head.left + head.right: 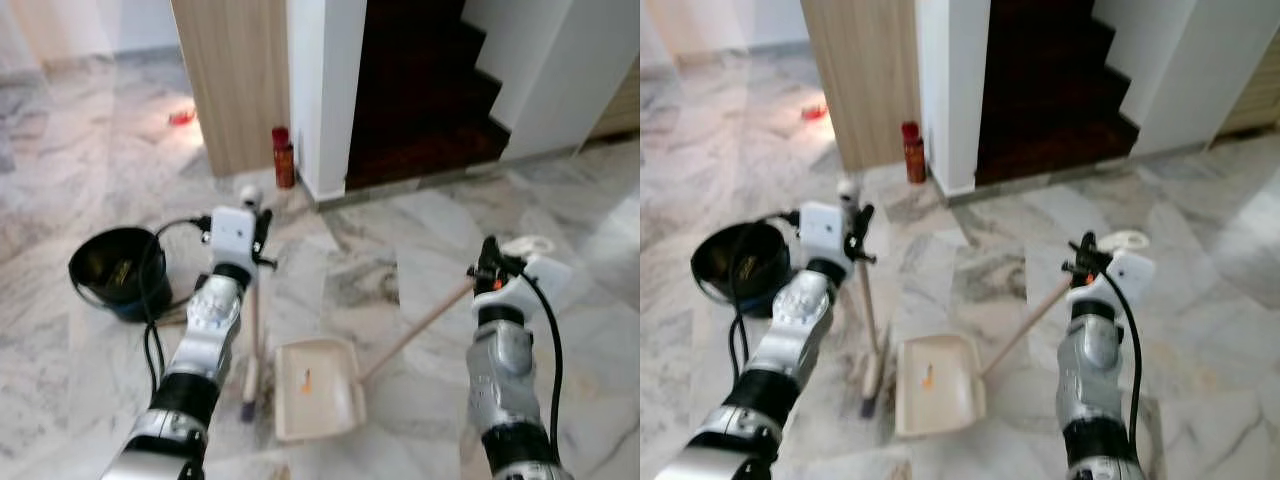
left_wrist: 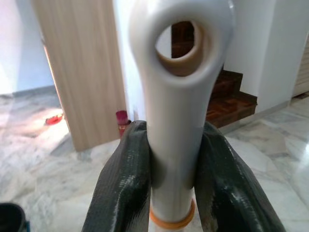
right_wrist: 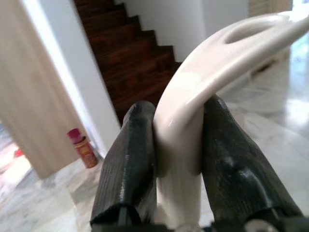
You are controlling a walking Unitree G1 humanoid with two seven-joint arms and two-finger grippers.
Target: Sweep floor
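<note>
My left gripper [image 1: 257, 218] is shut on the white top of a broom handle [image 2: 177, 101], its black fingers [image 2: 120, 188] pressed on both sides. The broom [image 1: 252, 310] stands almost upright, its head [image 1: 247, 396] on the marble floor. Just right of that head lies a cream dustpan [image 1: 330, 410] with a small orange scrap [image 1: 306, 379] in it. Its long handle [image 1: 415, 335] slants up to my right gripper [image 1: 489, 264], which is shut on the handle's looped white end [image 3: 193, 87].
A black bucket [image 1: 78, 272] stands on the floor at my left. A red bottle [image 1: 284, 158] sits by the white wall corner, next to a wooden panel [image 1: 235, 80]. Dark stairs [image 1: 420, 90] rise ahead. A small red thing [image 1: 181, 117] lies far left.
</note>
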